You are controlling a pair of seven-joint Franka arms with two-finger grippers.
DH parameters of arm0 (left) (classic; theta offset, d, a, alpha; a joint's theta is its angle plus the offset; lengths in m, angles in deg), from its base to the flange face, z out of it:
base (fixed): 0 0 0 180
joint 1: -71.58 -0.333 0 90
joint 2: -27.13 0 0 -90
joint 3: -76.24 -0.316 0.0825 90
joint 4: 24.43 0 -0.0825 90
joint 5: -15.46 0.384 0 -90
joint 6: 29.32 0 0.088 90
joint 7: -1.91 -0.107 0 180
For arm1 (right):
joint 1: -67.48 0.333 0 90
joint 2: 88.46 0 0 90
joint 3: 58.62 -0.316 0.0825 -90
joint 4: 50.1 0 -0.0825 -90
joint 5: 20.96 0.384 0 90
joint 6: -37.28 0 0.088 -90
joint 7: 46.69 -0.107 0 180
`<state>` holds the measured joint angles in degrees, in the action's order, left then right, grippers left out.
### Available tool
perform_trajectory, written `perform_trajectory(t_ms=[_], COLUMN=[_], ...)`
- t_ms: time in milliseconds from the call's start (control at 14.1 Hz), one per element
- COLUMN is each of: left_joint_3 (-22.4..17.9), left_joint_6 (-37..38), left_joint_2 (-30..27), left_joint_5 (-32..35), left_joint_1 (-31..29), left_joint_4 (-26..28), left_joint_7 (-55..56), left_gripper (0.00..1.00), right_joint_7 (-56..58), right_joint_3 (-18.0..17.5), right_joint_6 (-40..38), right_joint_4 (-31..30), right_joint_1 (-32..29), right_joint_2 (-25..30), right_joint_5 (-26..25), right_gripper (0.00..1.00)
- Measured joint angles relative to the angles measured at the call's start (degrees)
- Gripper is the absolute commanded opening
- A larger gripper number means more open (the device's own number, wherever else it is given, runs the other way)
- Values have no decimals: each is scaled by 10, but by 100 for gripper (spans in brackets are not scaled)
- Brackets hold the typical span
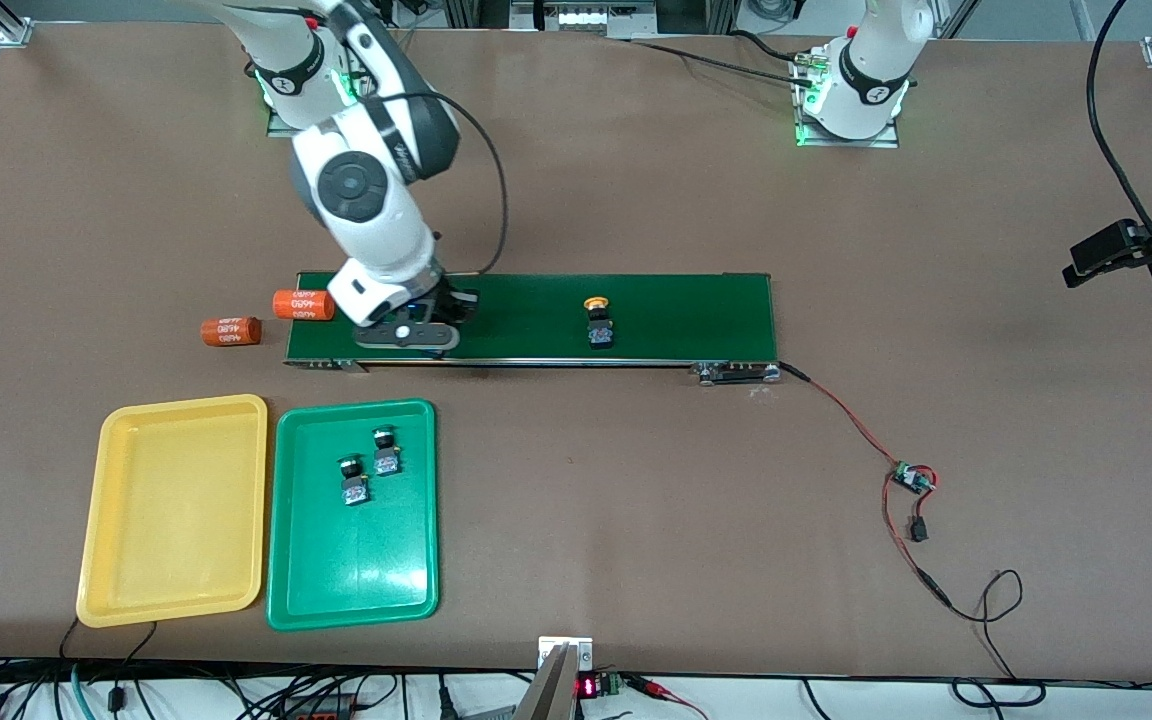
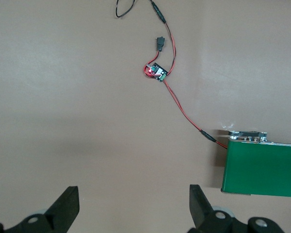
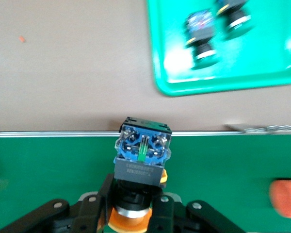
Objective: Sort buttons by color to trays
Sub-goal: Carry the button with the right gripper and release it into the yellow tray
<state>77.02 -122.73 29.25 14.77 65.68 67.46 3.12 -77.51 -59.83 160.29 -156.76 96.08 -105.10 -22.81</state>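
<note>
The right gripper [image 3: 133, 206] clamps a yellow button [image 3: 141, 158] at the belt's [image 1: 676, 315] end toward the right arm, one orange cylinder on that end, another just off it. A second yellow button [image 1: 598, 322] sits mid-belt. Two green buttons [image 1: 370, 464] lie in the green tray [image 1: 351, 590]; the yellow tray [image 1: 176, 560] beside it sits at the table's [image 1: 636, 500] near edge. The left gripper [image 2: 133, 206] waits, jaws wide, over bare table off the belt's other end.

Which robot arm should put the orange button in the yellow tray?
The right arm. Its pincer is already shut on an orange-capped button on the conveyor belt, close to the yellow tray. The left pincer waits open over bare table at the left arm's end.
</note>
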Motion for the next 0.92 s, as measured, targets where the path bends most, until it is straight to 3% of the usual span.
perform_trajectory(t_ms=[212, 424, 707, 919], left_joint_3=[-1, -4, -6, -4], left_joint_6=[0, 0, 0, 0], left_joint_2=[0, 0, 0, 0], left_joint_5=[0, 0, 0, 0], left_joint_1=[0, -3, -5, -5], left_joint_4=[1, 1, 2, 3], left_joint_7=[0, 0, 0, 0], left_gripper=[100, 100, 100, 100], right_joint_7=[65, 164, 277, 310], right_joint_3=[38, 68, 71, 72], right_joint_6=[-78, -84, -83, -72], right_joint_4=[48, 61, 85, 118], right_joint_1=[-18, -70, -165, -197], right_joint_2=[8, -2, -34, -85], right_joint_5=[-17, -18, -17, -17], right_gripper=[13, 13, 14, 14])
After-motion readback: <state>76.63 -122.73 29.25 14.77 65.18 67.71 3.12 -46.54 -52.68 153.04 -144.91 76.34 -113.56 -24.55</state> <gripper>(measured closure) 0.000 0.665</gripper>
